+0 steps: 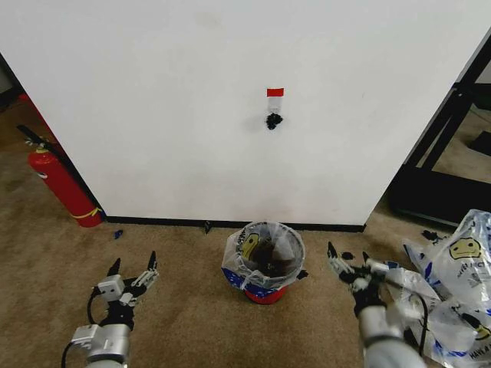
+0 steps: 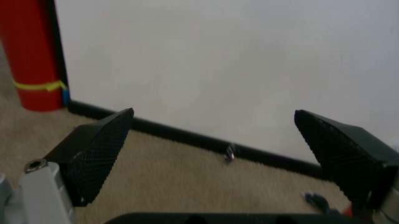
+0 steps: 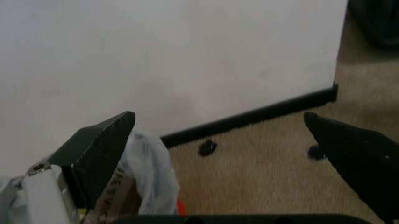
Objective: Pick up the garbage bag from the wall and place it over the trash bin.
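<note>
Scanning from your left, you see the left gripper [image 1: 133, 270] low over the carpet, jaws spread and empty. Centre, the garbage bag [image 1: 253, 257] lines the trash bin [image 1: 265, 293] near the wall [image 1: 192, 115]. Right gripper [image 1: 347, 257] hovers, jaws spread.

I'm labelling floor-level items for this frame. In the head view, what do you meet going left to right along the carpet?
Fire extinguisher → left gripper → trash bin wearing the garbage bag → right gripper → heap of smiley bags.
</note>
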`<state>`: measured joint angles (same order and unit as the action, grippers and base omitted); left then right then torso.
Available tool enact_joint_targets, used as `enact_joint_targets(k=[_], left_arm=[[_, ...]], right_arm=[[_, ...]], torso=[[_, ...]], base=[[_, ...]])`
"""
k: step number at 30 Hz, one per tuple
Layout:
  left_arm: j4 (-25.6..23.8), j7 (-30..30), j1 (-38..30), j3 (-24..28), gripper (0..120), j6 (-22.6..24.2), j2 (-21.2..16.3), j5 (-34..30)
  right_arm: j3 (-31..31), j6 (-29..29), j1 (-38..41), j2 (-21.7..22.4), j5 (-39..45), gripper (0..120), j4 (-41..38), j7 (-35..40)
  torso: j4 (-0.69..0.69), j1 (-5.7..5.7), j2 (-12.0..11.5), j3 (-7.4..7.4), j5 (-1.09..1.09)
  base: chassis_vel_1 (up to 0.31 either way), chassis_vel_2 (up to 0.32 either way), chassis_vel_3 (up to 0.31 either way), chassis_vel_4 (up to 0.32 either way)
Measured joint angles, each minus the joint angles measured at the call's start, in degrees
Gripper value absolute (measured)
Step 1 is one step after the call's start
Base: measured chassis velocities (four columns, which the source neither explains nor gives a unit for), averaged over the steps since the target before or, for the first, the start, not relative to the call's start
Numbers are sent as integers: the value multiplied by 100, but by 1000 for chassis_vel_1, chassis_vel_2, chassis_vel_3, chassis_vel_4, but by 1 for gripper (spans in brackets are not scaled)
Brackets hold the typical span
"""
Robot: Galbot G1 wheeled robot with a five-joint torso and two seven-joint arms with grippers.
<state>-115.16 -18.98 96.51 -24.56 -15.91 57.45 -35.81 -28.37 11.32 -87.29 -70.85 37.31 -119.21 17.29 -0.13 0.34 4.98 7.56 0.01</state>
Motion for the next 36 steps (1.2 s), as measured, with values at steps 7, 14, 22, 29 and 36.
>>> enact_joint_targets(k=[7,14,22,29,36], left_arm=[[-111,-146,-177,400,100,517,-129,-99],[-176,-188,-211,457,100,592,-122,-113],[-243,-229,-247,403,100,630,-137,-242],[-255,-250,-239,485,100,646,-120,-224],[-268,-274,-231,641,100,688,-92,-150]], right_arm=[[816,1018,1541,581,1375,100,994,479],[1793,2040,2954,696,2069,100,2006,1049],[2325,2697,3760,493,2465,74,2563,1619],[2369,2812,3829,447,2631,49,2528,1911],[2317,2780,3782,414,2742,23,2494,2214]], torso=[[-1,0,0,1,0],[1,0,-1,1,-2],[1,0,-1,0,-2],[-1,0,0,-1,-2],[0,0,0,0,-2]], base=[[0,0,0,0],[0,0,0,0],[0,0,0,0],[0,0,0,0],[0,0,0,0]])
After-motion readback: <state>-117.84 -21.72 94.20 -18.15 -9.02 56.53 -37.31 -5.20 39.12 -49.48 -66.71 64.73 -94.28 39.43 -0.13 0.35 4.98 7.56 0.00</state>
